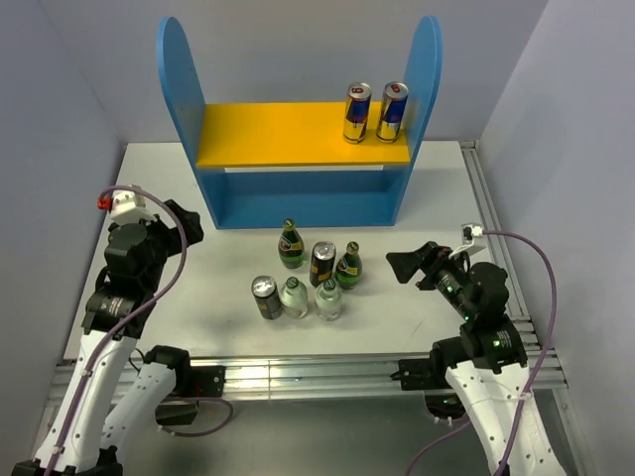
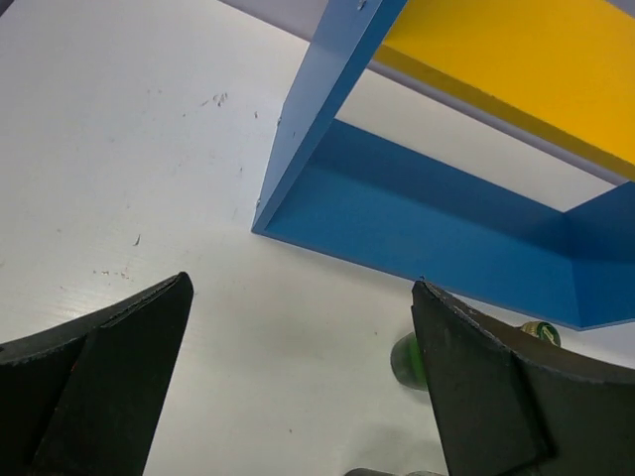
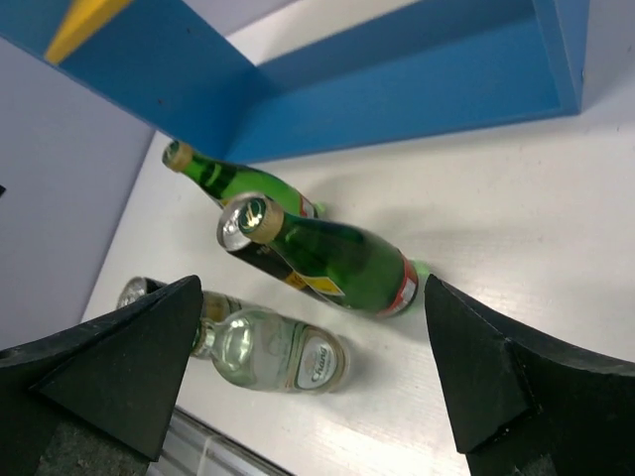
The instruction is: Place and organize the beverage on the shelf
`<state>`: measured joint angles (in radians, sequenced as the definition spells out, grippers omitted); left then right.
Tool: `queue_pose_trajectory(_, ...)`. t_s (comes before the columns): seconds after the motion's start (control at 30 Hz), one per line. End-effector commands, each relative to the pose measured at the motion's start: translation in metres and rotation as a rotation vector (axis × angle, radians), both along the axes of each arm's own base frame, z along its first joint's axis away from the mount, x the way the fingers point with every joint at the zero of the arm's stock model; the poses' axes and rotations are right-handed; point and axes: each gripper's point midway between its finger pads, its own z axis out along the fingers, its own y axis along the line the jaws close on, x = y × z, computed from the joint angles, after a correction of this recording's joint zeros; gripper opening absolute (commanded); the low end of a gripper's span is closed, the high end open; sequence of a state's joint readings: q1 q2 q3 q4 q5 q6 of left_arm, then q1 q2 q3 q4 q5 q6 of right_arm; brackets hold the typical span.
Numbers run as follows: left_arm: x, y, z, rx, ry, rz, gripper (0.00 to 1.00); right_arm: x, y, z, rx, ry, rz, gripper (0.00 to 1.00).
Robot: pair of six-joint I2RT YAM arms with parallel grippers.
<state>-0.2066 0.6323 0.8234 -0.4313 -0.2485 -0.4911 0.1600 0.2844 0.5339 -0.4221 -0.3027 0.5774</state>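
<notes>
The small two-level shelf (image 1: 298,203) has blue round-topped side panels, a blue back and a blue base; its upper board (image 1: 278,134) is plain yellow. The two blue-and-silver metal cans (image 1: 357,112) (image 1: 392,111) show a little red near the top. The two green glass bottles (image 1: 290,246) (image 1: 348,266) are dark green, with gold tops and mainly yellow labels. The two dark brown-gold cans (image 1: 322,264) (image 1: 266,297) have silver lids. The two clear bottles (image 1: 294,297) (image 1: 328,298) have pale green caps; one shows a white label with blue-green letters. The flat white table (image 1: 198,297) has small dark scratches. The left gripper (image 2: 303,382) and the right gripper (image 3: 313,382) are black. The left arm (image 1: 109,367) and the right arm (image 1: 496,407) are white and black, with lilac cables (image 1: 541,297).
</notes>
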Motion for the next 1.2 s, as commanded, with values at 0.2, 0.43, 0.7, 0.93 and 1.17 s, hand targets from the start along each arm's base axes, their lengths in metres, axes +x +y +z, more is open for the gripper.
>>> queue_pose_trajectory(0.2,0.006,0.005,0.0,0.023,0.034,0.029,0.98,0.016,0.015,-0.013,-0.15,0.149,-0.067,1.0)
queue_pose_trajectory(0.43,0.002,0.009,0.003,0.025,0.018,0.05,0.97,0.016,0.018,0.042,-0.269,0.061,-0.338,1.0)
queue_pose_trajectory(0.7,0.002,0.007,0.005,0.026,0.01,0.036,0.96,0.002,0.06,-0.037,-0.383,0.088,-0.319,1.0)
queue_pose_trajectory(0.93,0.002,0.0,0.005,0.028,0.004,-0.01,0.97,0.017,0.078,-0.039,-0.401,0.01,-0.348,1.0)
queue_pose_trajectory(1.17,0.003,0.001,0.005,0.033,0.007,-0.007,0.96,0.038,0.096,-0.041,-0.484,-0.029,-0.365,1.0)
